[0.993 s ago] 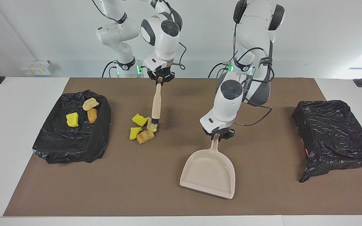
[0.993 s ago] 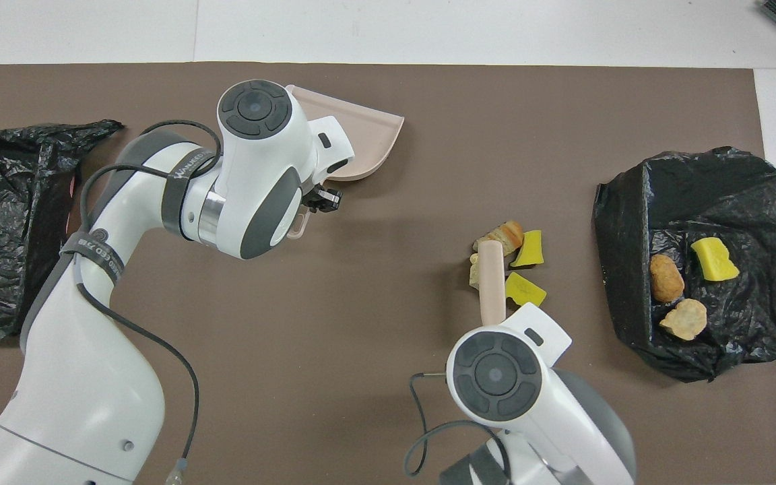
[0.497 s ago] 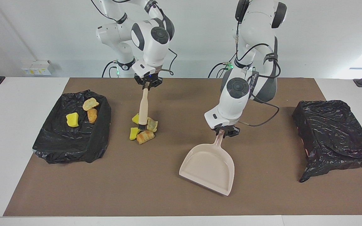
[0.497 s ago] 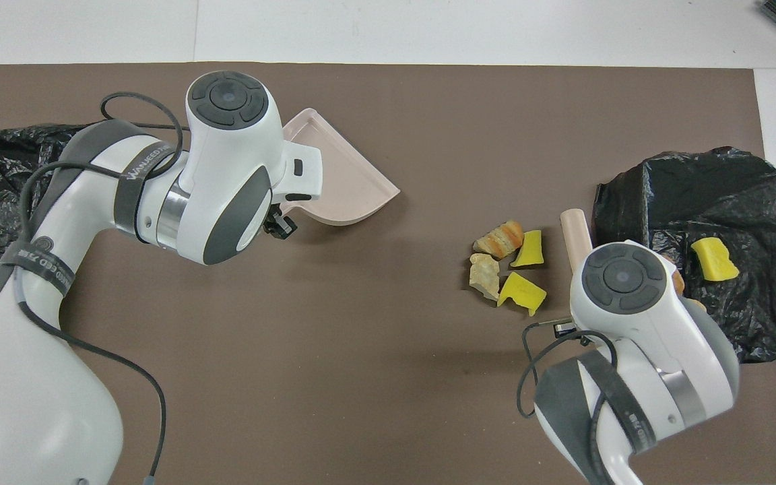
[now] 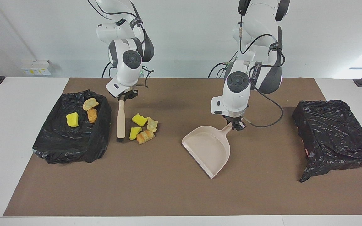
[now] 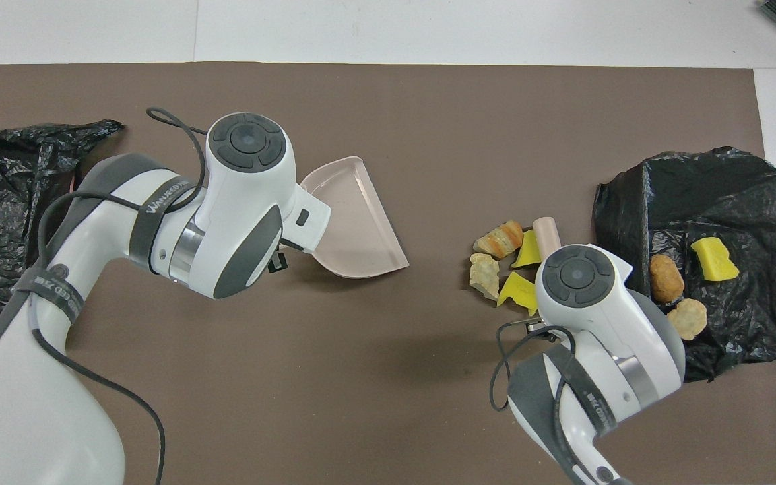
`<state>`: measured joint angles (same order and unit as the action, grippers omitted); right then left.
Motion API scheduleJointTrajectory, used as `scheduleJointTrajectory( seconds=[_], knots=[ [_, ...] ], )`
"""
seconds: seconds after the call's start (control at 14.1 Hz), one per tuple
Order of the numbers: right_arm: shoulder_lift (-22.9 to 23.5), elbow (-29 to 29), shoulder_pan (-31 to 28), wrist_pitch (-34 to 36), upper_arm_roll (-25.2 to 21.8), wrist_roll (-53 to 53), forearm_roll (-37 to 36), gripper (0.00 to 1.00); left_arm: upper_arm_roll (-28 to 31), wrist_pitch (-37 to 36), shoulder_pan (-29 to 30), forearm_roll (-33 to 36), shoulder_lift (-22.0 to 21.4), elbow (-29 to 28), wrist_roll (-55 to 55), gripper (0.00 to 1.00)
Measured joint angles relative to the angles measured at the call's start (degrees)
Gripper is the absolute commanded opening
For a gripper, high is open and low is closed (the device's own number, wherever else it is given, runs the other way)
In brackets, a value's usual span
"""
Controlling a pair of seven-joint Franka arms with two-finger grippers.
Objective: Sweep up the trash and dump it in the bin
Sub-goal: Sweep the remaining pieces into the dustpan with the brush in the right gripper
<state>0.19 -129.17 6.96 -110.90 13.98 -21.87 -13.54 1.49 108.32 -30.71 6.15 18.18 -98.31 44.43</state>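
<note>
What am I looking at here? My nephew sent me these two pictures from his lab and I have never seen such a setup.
Two robot arms work at a table covered by a brown mat. One picture looks at them from across the table, the other from above their own end. The right gripper is shut on a brush; the left gripper is shut on a beige dustpan. Four pieces of trash, yellow sponge and bread-like lumps, lie on the mat between brush and dustpan. Three more sit in a bin lined with black plastic. A second black bag lies at the left arm's end.

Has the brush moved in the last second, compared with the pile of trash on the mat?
Yes. The brush crossed the trash pile and now stands between it and the bin holding three pieces.
</note>
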Motion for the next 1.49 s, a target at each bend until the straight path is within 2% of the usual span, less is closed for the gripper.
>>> scheduleJointTrajectory(
  seconds=[0.14,0.35,0.57,0.85,1.13,1.49],
  knots=[
    [0.8,0.0,2.1,-1.1,0.0,-1.2,3.8,0.0,-0.2,4.2,-2.2,0.0,-1.7,-4.0,2.5,0.0],
    [1.3,0.0,5.9,-3.5,0.0,-1.9,12.0,0.0,-0.4,5.3,-5.7,0.2,-3.8,-7.1,3.0,0.0],
    [2.0,0.1,8.5,-6.5,0.1,-2.5,18.8,0.0,-0.5,9.3,-7.5,0.2,-6.9,-13.1,3.0,0.0],
    [3.8,4.2,11.8,-7.5,0.1,-3.2,27.6,0.0,-0.3,13.6,-8.0,0.2,-9.1,-17.5,3.0,0.0],
    [4.1,11.0,12.2,-0.3,-0.1,-4.2,28.2,0.0,0.0,16.1,-6.8,-0.7,-9.4,-19.2,4.7,0.0],
    [-2.5,14.9,10.6,9.8,-0.8,-4.2,27.6,0.0,0.4,16.0,0.3,-5.6,-9.7,-17.7,14.0,0.0]
  ],
)
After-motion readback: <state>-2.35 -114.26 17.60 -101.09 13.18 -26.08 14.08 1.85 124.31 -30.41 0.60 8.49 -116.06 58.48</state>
